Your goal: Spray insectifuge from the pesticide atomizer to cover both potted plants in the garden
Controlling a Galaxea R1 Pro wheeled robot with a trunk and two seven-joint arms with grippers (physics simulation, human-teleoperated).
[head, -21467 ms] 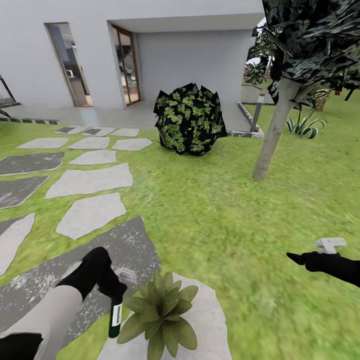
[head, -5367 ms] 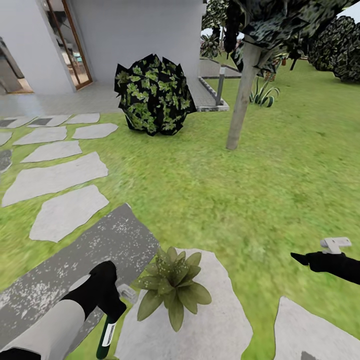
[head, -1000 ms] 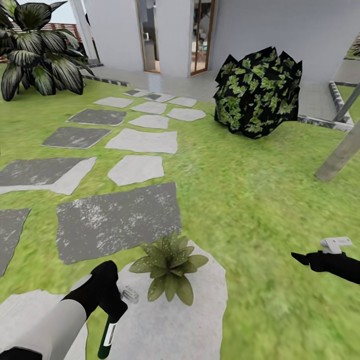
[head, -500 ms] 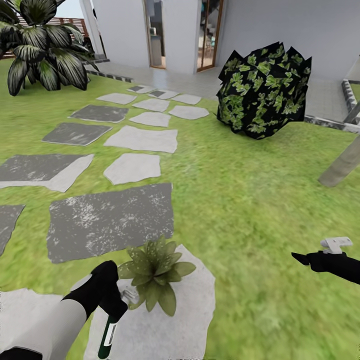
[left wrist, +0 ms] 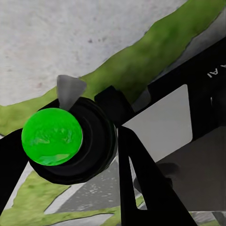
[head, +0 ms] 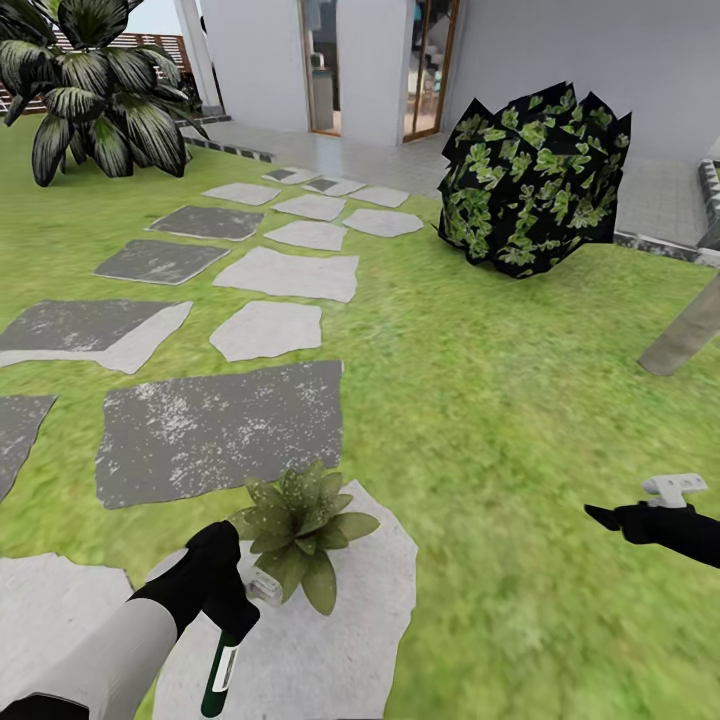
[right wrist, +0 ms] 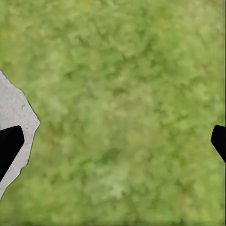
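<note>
While the left gripper (head: 232, 612) clamps the atomizer (head: 220, 677) at lower left, just beside the plant (head: 297, 530) on its stone (head: 370, 610) — right gripper (right wrist: 113, 141) wide, over grass — spraying looks under way; next, keep spraying to cover the remaining leaves.

Greens, greys and black across the garden

Bright mottled green lawn (head: 480, 400); pale grey stepping stones (head: 268, 330) beside darker grey slabs flecked white (head: 220, 430). The small rosette potted plant (head: 298, 520) has olive-green leaves with pale speckles. The slender dark green atomizer bottle (head: 220, 676) carries a white label. The round bush (head: 535, 180) is black, patterned with light green leaves. White house walls (head: 600, 60); the palm-like shrub (head: 90, 80) has dark, grey-streaked leaves.
</note>
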